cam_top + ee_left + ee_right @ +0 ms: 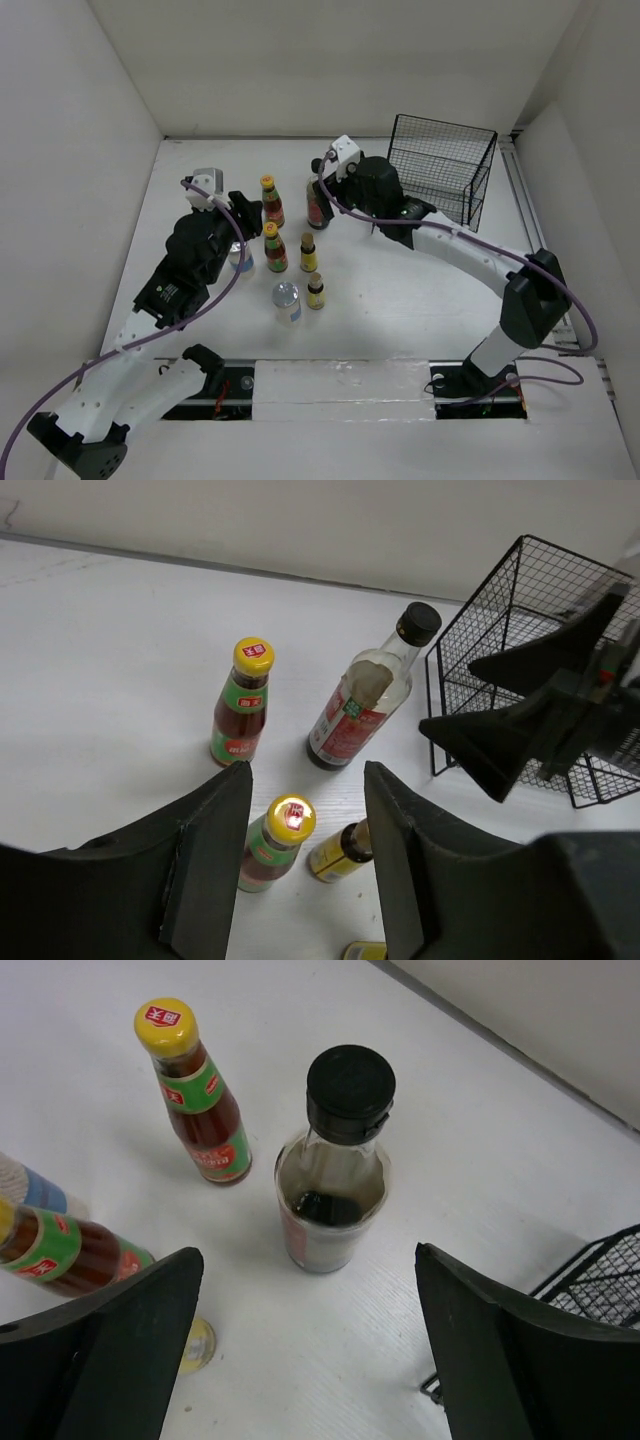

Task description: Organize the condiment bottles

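At the far middle of the desk [400,310], my right claw [307,1260] is spread wide just beside the tall black-capped bottle [335,1160], not touching it.

That bottle stands upright near the black wire basket [440,165]. My left claw [307,780] is also apart and grips nothing; it hangs above the near red-sauce bottle [275,840], whose yellow cap shows between my 2 fingers [215,860]. The other red-sauce bottle [240,715] stands upright farther back, just left of the tall one. 2 small yellow bottles [309,253] stand one behind the other, right of the near red one. 1 silver-lidded jar [287,300] stands nearest my bases, just left of the closer yellow bottle; a 2nd jar [240,258] is partly hidden under my left arm. All 7 stand outside the basket.
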Controlling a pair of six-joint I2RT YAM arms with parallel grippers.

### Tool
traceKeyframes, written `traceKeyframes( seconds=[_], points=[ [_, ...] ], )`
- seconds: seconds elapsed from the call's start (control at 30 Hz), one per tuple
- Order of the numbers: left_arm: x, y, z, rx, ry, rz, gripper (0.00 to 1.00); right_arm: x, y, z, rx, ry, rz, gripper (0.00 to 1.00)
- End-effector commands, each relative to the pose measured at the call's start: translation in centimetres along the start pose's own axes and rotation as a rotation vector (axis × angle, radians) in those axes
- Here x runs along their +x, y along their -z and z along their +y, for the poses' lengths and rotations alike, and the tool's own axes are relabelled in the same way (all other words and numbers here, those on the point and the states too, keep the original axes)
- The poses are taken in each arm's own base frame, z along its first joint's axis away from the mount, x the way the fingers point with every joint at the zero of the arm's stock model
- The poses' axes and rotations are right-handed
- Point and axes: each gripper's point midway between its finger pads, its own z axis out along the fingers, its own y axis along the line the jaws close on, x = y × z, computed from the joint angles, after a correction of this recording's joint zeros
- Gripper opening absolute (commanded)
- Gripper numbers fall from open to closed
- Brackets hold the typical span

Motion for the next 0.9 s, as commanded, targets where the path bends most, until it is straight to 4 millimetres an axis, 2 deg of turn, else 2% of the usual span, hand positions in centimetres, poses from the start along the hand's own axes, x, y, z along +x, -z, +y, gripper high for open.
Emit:
traceKeyframes(
  seconds=[0.0,0.03,0.07,0.1,0.17,0.27,0.3,0.33,0.4,0.47,0.5,0.63,0.67,0.77,0.8,0.87],
  points=[
    [-1.0,-0.2,-0.1,0.001,0.009,-0.043,0.45,-4.5,-1.4,0.7,-0.028,0.035,-0.125,0.93],
    [-1.0,-0.2,-0.1,0.001,0.009,-0.043,0.46,-4.6,-1.8,-0.1,-0.004,0.032,-0.123,0.93],
    [-1.0,-0.2,-0.1,0.001,0.009,-0.043,0.47,-5.7,-2.1,-0.3,0.009,0.03,-0.15,0.93],
    [-1.0,-0.2,-0.1,0.001,0.009,-0.043,0.47,-5.2,-2.9,-0.2,0.008,0.031,-0.136,0.93],
    [-1.0,-0.2,-0.1,0.001,0.009,-0.043,0.47,-5.8,-3.7,-1.1,0.011,0.026,-0.17,0.93],
    [-1.5,0.0,-0.2,0.008,0.016,-0.062,0.47,-5.9,-5.4,-1.4,-0.022,0.026,-0.192,0.88],
    [-1.1,0.0,-0.1,0.005,0.013,-0.054,0.48,-5.6,-5.8,-1.9,-0.021,0.015,-0.193,0.85],
    [-1.1,0.0,-0.1,0.005,0.013,-0.054,0.48,-5.0,-6.6,-1.5,-0.035,0.007,-0.19,0.84],
    [-1.1,0.0,-0.2,0.013,0.013,-0.051,0.48,-5.4,-7.2,-1.6,-0.059,0.0,-0.22,0.8],
    [-1.1,0.0,-0.2,0.013,0.013,-0.051,0.48,-5.1,-7.9,-1.4,-0.061,-0.023,-0.231,0.66],
    [-1.1,0.0,-0.2,0.013,0.013,-0.051,0.48,-5.0,-8.0,-1.4,-0.061,-0.023,-0.238,0.55],
    [-1.0,0.0,-0.4,0.023,0.012,-0.047,0.48,-5.8,-8.2,-1.4,-0.06,-0.031,-0.28,0.33],
    [-1.0,0.0,-0.4,0.023,0.012,-0.047,0.48,-5.8,-8.2,-1.4,-0.061,-0.042,-0.287,0.2],
    [-0.8,-0.2,-0.3,0.02,0.0,-0.039,0.48,-9.1,-6.4,-1.5,-0.059,-0.049,-0.395,0.1],
    [-0.8,-0.2,-0.3,0.02,0.0,-0.039,0.48,-11.3,-4.8,-1.6,-0.059,-0.056,-0.446,0.08],
    [-0.7,-0.2,-0.5,0.029,0.0,-0.036,0.48,-14.2,-2.6,-3.2,-0.019,-0.058,-0.514,0.08]
  ],
)
